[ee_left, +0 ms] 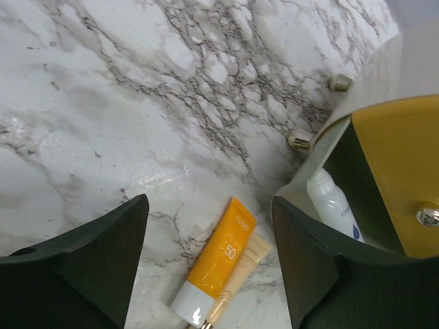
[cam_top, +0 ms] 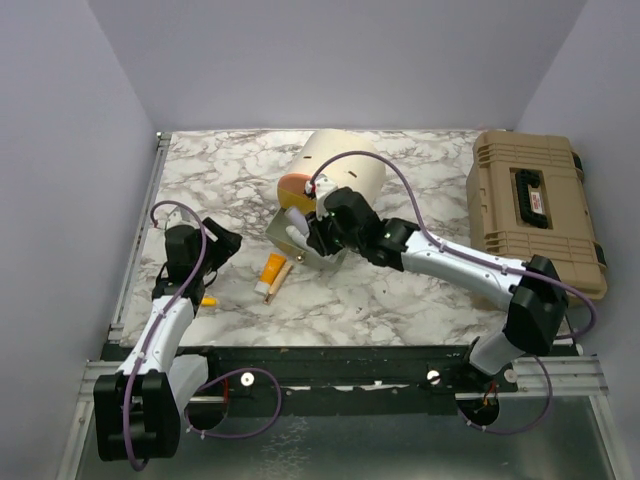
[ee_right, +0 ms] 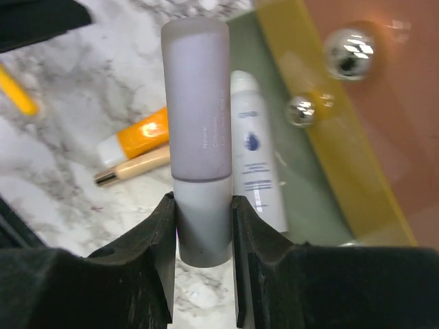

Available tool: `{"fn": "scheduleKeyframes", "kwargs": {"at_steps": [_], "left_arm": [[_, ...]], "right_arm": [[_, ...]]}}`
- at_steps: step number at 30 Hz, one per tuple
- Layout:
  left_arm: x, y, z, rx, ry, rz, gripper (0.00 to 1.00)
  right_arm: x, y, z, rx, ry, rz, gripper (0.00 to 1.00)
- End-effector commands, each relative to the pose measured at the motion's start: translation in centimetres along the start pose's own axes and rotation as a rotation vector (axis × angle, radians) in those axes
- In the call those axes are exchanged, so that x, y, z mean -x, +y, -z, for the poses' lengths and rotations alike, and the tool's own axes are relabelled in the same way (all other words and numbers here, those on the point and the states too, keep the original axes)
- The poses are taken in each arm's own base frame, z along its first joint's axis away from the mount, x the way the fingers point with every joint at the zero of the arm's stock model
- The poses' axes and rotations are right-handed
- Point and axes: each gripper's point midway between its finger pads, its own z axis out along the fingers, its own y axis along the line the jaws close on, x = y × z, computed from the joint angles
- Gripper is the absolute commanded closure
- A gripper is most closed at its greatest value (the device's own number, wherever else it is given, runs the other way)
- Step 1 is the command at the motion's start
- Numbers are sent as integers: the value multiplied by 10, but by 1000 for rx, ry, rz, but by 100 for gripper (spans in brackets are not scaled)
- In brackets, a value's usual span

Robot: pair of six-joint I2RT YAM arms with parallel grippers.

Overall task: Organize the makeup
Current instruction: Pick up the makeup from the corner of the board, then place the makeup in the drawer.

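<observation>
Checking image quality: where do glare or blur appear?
Right wrist: bright glare on the blurred round silver studs beyond the pale lilac cylindrical tube in the right gripper. Left wrist: faint sheen on the white marble table. Top external: even light, soft shadows.

Cream cylindrical case point(cam_top: 345, 165) and tan toolbox point(cam_top: 535, 205) rest on the marble table point(cam_top: 220, 170).

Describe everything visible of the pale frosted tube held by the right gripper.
A pale lilac frosted plastic tube with faint small print and a grey-white cap. The right gripper clamps the cap, the body pointing away from the wrist. It sits alongside a white blue-printed bottle; contact between them cannot be told.
</observation>
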Motion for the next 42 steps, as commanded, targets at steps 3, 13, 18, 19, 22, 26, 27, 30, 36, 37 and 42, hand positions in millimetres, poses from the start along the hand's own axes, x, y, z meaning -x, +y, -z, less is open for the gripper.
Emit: {"fn": "scheduleKeyframes", "kwargs": {"at_steps": [3,13,18,19,22,26,27,30,36,37,42], "left_arm": [[-2,-30,-1,-153,38,-24,26],[-13,-40,-5,-220,100,-44,26],[-16,-41,-8,-222,116,-40,26],[-17,-40,-9,-221,122,-39,26],[-19,-41,-10,-226,134,-41,26],[-20,-42,-11,-231,138,-42,27],[-21,-42,-11,-230,142,-41,27],[-24,-41,-11,-229,152,-39,27],[-26,-39,-15,-220,163,-24,27],[-27,-39,-15,-220,165,-23,27],[-26,-42,-13,-232,164,-23,27]], "right_arm": [[-35,-36,-19,-88,198,37,91],[-35,-46,-28,-143,207,47,53],[-27,-48,-25,-156,190,55,45],[-25,-49,-24,-163,184,53,45],[-22,-38,-24,-103,163,41,50],[-25,-30,-29,-61,165,15,61],[-26,-28,-30,-52,173,17,63],[-24,-26,-29,-41,177,16,64],[-22,-30,-46,-63,159,33,67],[-28,-37,-53,-107,176,34,69],[-42,-63,-80,-255,188,47,71]]}}
